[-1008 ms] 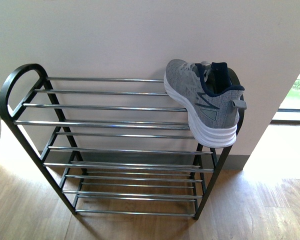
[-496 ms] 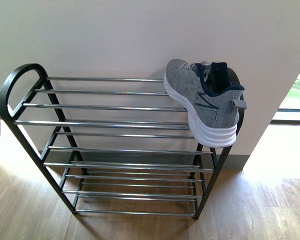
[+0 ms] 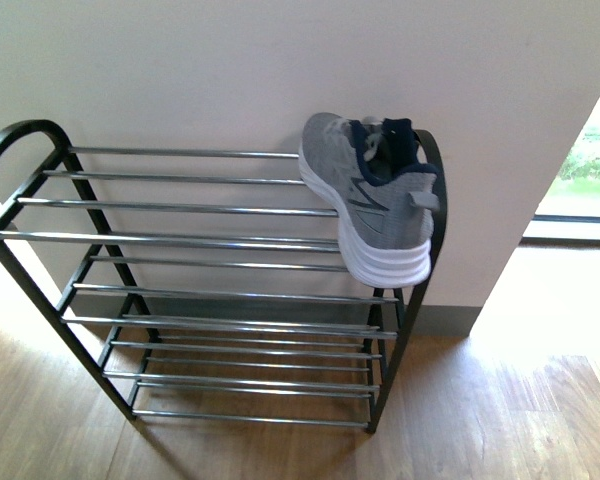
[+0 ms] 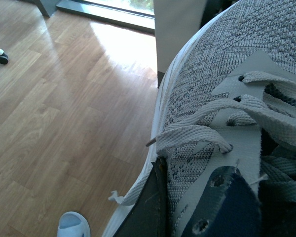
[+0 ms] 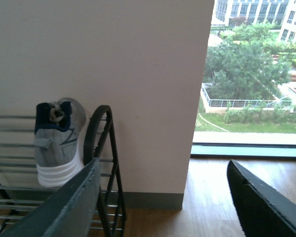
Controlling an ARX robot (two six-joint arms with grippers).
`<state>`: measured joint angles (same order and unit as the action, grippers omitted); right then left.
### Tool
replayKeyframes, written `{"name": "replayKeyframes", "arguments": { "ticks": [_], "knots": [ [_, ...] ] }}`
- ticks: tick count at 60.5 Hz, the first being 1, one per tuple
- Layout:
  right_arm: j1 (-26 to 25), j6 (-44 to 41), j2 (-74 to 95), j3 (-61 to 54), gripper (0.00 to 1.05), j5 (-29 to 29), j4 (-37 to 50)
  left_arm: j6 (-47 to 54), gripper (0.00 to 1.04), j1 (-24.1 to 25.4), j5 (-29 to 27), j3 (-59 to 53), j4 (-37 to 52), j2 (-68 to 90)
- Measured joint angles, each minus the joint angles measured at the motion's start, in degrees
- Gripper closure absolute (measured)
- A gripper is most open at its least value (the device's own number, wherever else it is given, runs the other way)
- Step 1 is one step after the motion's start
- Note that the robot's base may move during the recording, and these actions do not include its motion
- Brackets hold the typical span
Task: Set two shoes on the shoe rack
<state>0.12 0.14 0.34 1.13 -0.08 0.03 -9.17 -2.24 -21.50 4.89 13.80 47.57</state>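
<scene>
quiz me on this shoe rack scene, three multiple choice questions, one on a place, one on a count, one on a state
1. Where on the shoe rack does the grey sneaker sit?
A. bottom tier, left end
B. middle of the second tier
C. top tier, right end

2. How many sneakers are on the rack?
A. none
B. one
C. two

3. How is the right gripper?
A. open, holding nothing
B. shut on a sneaker
C. shut on a rack bar

Answers:
1 C: the front view shows it on the top bars at the rack's right end.
2 B: only one lies on the bars; the second sneaker fills the left wrist view.
3 A: its fingers stand wide apart with nothing held between them.
</scene>
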Motion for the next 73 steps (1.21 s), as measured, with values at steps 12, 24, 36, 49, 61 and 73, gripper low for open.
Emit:
{"name": "replayKeyframes", "arguments": {
  "ticks": [12, 24, 36, 49, 61, 73],
  "knots": [
    [0.0, 0.0, -0.1, 0.0, 0.09, 0.3, -0.1, -0.9, 1.03, -2.8, 4.8, 1.9, 17.8, 10.5],
    [0.0, 0.0, -0.1, 0.0, 0.09, 0.2, -0.1, -10.6, 1.03, -8.4, 2.3, 22.8, 13.4, 30.8],
    [0.0, 0.0, -0.1, 0.0, 0.09, 0.2, -0.1, -19.1, 1.03, -13.7, 2.4, 42.3, 4.3, 49.9],
    [0.0, 0.0, -0.1, 0.0, 0.09, 0.2, -0.1, -27.7, 1.03, -20.0, 4.8, 61.2, -6.4, 67.1],
    [0.0, 0.0, -0.1, 0.0, 0.09, 0.2, -0.1, -32.1, 1.03, -20.3, 4.4, 72.0, -10.4, 75.6],
    [0.0, 0.0, -0.1, 0.0, 0.09, 0.2, -0.1, -32.0, 1.03, -21.6, 4.5, 78.8, -12.6, 79.6]
  ]
}}
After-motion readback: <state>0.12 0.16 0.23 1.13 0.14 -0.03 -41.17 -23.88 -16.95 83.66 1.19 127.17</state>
